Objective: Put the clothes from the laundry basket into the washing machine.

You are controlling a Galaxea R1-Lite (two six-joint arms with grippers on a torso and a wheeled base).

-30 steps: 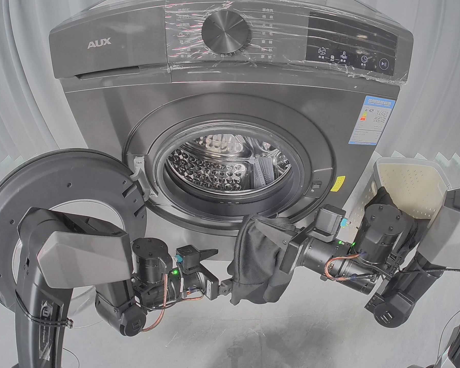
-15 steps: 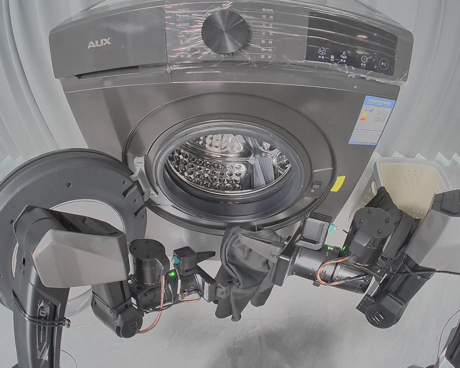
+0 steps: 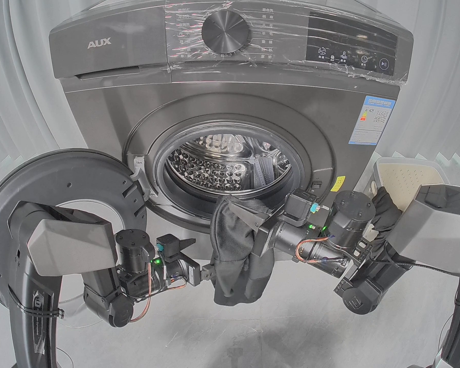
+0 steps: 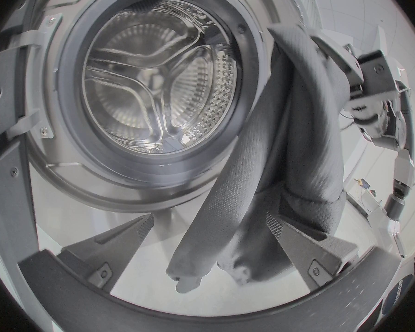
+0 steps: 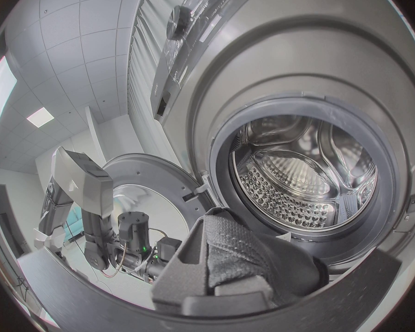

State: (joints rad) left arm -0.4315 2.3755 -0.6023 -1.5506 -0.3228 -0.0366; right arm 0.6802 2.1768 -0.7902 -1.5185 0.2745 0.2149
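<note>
A dark grey garment hangs in front of the washing machine, just below the lower rim of the open drum. My right gripper is shut on the garment's top fold, seen close up in the right wrist view. My left gripper sits low at the garment's left side. It is open, and the garment's hanging end lies between its fingers. The white laundry basket stands to the machine's right with more dark clothes in it.
The round machine door is swung fully open to the left, behind my left arm. The drum holds no clothes that I can see. Bare grey floor lies below the grippers.
My right gripper has carried the garment level toward the machine and to the left. My left gripper has drawn back to the left a little.
</note>
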